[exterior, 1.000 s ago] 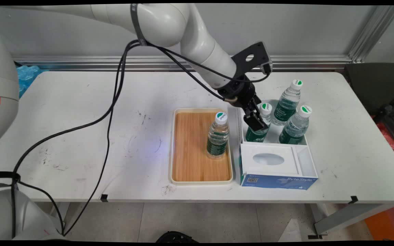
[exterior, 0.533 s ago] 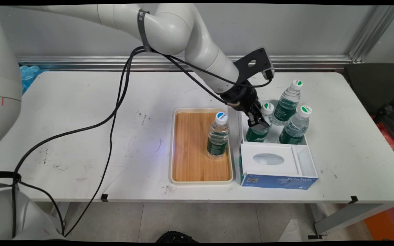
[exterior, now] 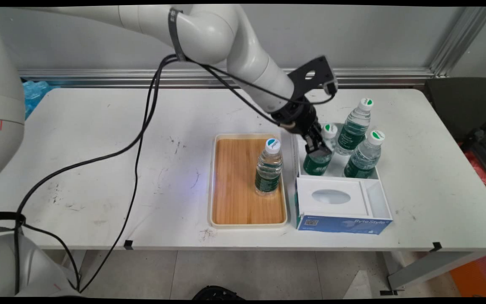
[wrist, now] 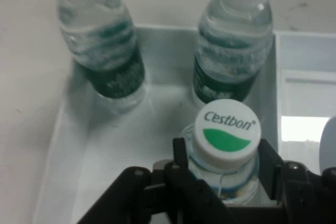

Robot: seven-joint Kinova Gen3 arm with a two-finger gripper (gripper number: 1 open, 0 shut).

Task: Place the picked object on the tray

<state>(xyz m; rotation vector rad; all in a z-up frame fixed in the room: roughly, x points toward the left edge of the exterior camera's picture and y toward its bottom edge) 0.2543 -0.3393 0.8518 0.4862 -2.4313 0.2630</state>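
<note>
gripper (exterior: 318,150) clamped round the neck of a Cestbon water bottle (wrist: 226,150) just under its white cap, bottle upright in the white box (exterior: 339,169) with two more bottles (exterior: 363,154) beside it, a fourth on the wooden tray (exterior: 234,185) nearby

One water bottle (exterior: 269,168) is set upright on a wooden tray (exterior: 234,185). A Cestbon bottle (wrist: 226,145) and two other bottles (exterior: 355,126) are kept in a white box (exterior: 378,194) beside it.
</note>
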